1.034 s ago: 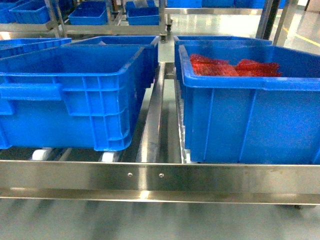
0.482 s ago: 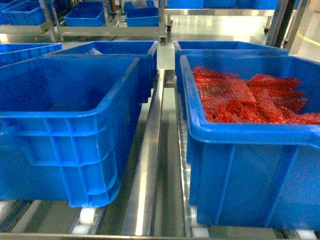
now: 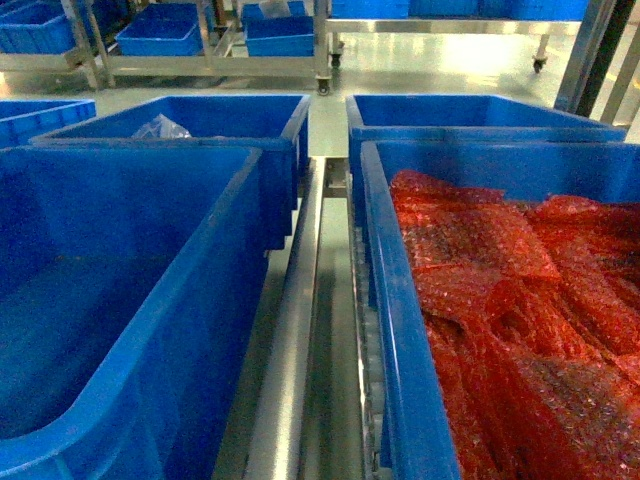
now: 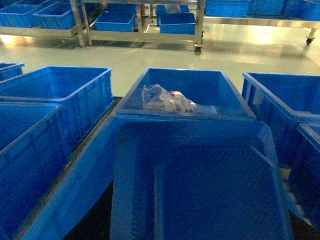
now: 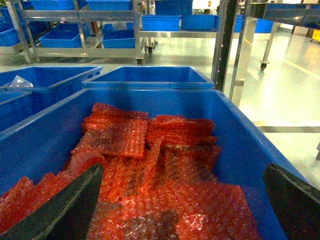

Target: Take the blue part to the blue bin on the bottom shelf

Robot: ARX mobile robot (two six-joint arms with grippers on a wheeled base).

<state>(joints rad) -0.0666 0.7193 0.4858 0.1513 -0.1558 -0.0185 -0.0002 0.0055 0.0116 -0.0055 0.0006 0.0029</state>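
I have rolled in close over the past second: the shiny front rail that filled the bottom of the head view is gone from sight, and I now look straight down into the two front bins on the bottom shelf (image 3: 290, 330), its steel divider rail running between them. That puts both arms within reach, so I judge the approach is done and the placing of the blue part begins. I can see the blue part in the left wrist view. The left front bin (image 3: 215, 300) looks bare inside, while the right front bin (image 3: 395, 300) is filled with red bubble wrap (image 3: 500, 300) that could hide things beneath. Behind the left bin, another bin (image 4: 185, 112) holds a clear plastic bag (image 4: 167, 99) with something small in it. The right end effector (image 5: 182, 197) hangs over the bubble wrap, spread wide and holding nothing. The left end effector holds the blue part.
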